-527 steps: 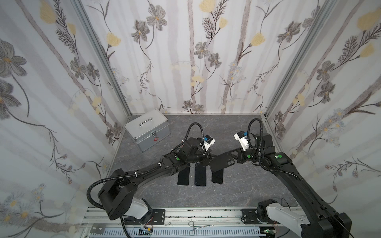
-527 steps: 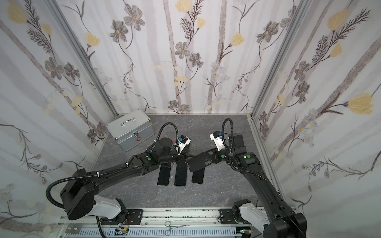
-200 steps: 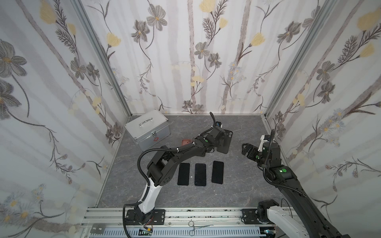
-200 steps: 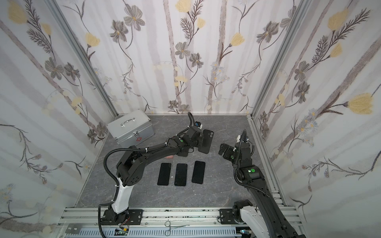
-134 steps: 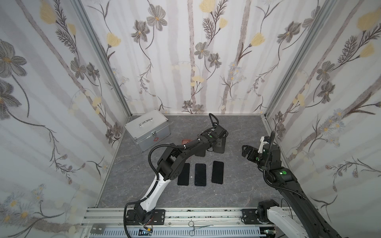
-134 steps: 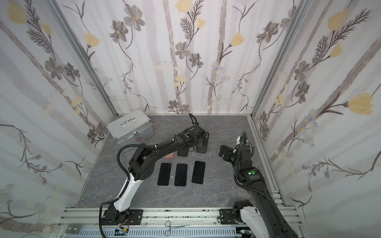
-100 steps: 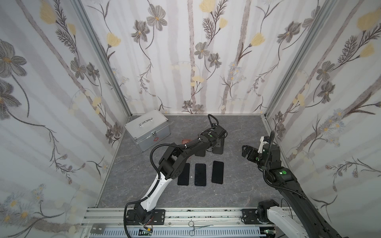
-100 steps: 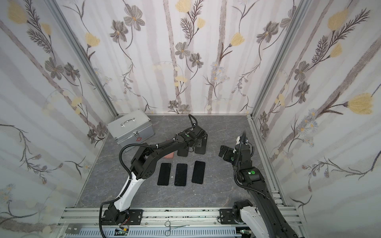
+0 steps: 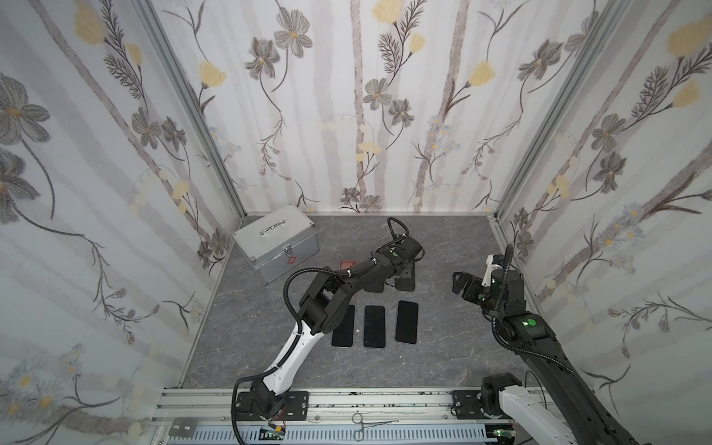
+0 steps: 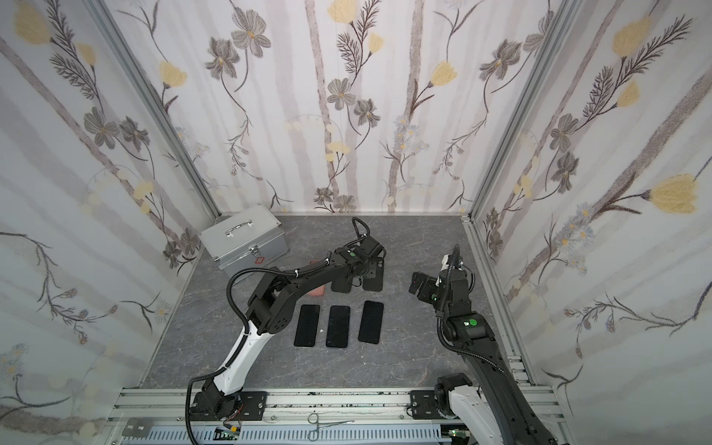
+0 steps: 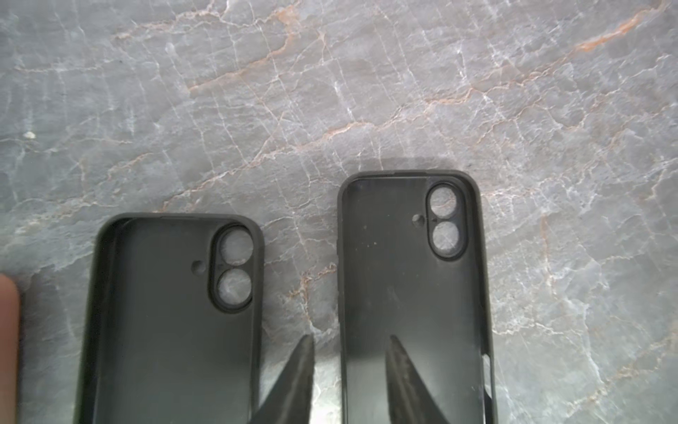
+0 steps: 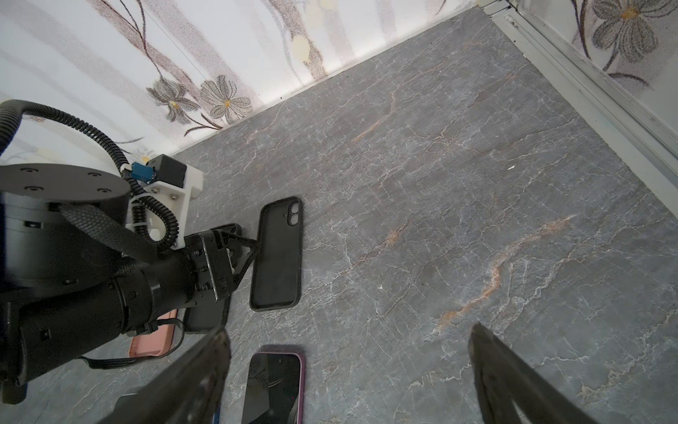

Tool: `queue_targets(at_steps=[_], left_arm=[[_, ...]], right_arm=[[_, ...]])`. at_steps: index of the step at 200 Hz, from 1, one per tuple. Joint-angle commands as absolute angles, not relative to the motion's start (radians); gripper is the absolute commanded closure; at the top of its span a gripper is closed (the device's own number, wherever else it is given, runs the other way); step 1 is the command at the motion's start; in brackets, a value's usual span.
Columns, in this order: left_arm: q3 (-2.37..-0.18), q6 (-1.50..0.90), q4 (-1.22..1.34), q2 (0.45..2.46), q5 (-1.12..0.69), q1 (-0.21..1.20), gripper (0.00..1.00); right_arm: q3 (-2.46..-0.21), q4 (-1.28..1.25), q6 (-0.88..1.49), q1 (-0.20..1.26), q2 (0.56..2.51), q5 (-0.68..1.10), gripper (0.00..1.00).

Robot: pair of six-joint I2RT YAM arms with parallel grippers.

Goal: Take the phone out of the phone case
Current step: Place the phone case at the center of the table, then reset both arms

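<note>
Three dark phones point(image 9: 374, 326) point(image 10: 338, 326) lie side by side, screens up, mid-table; the right wrist view shows one with a purple edge point(image 12: 275, 385). Behind them two empty black phone cases lie open side up. My left gripper point(image 11: 348, 337) point(image 9: 400, 271) point(image 10: 364, 273) is open and straddles one long rim of the right-hand case point(image 11: 411, 293) point(image 9: 405, 283) point(image 12: 279, 257) without pinching it. The other case point(image 11: 172, 312) point(image 10: 341, 286) lies beside it. My right gripper point(image 12: 348, 337) point(image 9: 458, 283) point(image 10: 416, 287) hangs open and empty at the right.
A pink case point(image 12: 152, 339) point(image 10: 318, 291) lies left of the black cases, mostly under the left arm. A silver metal box point(image 9: 275, 242) stands at the back left. Forceps point(image 9: 371, 424) rest on the front rail. The right wall rail point(image 12: 587, 84) runs close to my right arm.
The left arm carried the black case to the back, lowered it flat beside the other case, and its jaws have just parted. The right arm drew back to the right and its gripper opened.
</note>
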State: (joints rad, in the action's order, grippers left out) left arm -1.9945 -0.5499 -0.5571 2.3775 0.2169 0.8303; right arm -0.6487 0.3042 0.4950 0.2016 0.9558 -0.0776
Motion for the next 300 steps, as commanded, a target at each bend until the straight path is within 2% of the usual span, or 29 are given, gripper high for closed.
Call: queue_targets(at_steps=[1,31,54,84,102,131,141,150,162,186,196,229,262,279,300], left_arm=[[-2.002,-0.53,-0.548,2.284,0.244,0.831,0.53],[-1.89,-0.428,-0.443,2.086,0.261,0.836,0.52],[-1.636,-0.335,-0.253,1.884,0.286,0.841,0.5],[-1.159,-0.327,0.081,1.563,0.344,0.824,0.38],[-0.922,-0.329,0.24,1.382,0.373,0.784,0.31],[-0.527,-0.294,0.507,1.077,0.497,0.7,0.25],[-0.408,-0.26,0.58,0.983,0.517,0.665,0.17],[-0.326,-0.247,0.607,0.908,0.563,0.635,0.11],[-0.24,-0.211,0.612,0.812,0.632,0.604,0.0],[-0.115,-0.106,0.638,0.679,0.777,0.568,0.0],[-0.088,-0.056,0.655,0.629,0.749,0.548,0.0],[0.042,0.054,0.815,0.65,0.666,0.394,0.0],[0.118,0.027,1.005,0.713,0.408,0.203,0.0],[0.102,0.012,1.071,0.805,0.279,0.127,0.0],[0.038,0.031,1.145,0.988,0.186,0.12,0.0]], right_arm=[[-0.646,0.207,0.474,0.202,0.939,-0.1,0.0],[-0.594,0.058,0.451,0.202,0.912,-0.111,0.0],[-0.519,-0.098,0.434,0.201,0.902,-0.175,0.0],[-0.426,-0.296,0.395,0.198,0.91,-0.329,0.0],[-0.375,-0.418,0.29,0.198,0.945,-0.35,0.0],[-0.34,-0.54,0.19,0.196,1.054,-0.376,0.0],[-0.341,-0.582,0.166,0.194,1.098,-0.374,0.0],[-0.382,-0.537,0.153,0.189,1.133,-0.373,0.0],[-0.381,-0.604,0.121,0.189,1.179,-0.37,0.0],[-0.35,-0.746,0.06,0.167,1.261,-0.338,0.0],[-0.333,-0.804,0.046,0.153,1.288,-0.304,0.0],[-0.285,-0.981,0.054,0.069,1.361,-0.131,0.0],[-0.246,-1.135,0.063,-0.027,1.414,0.015,0.0],[-0.21,-1.275,0.071,-0.051,1.48,0.085,0.0],[-0.196,-1.324,0.048,-0.049,1.513,0.135,0.0]])
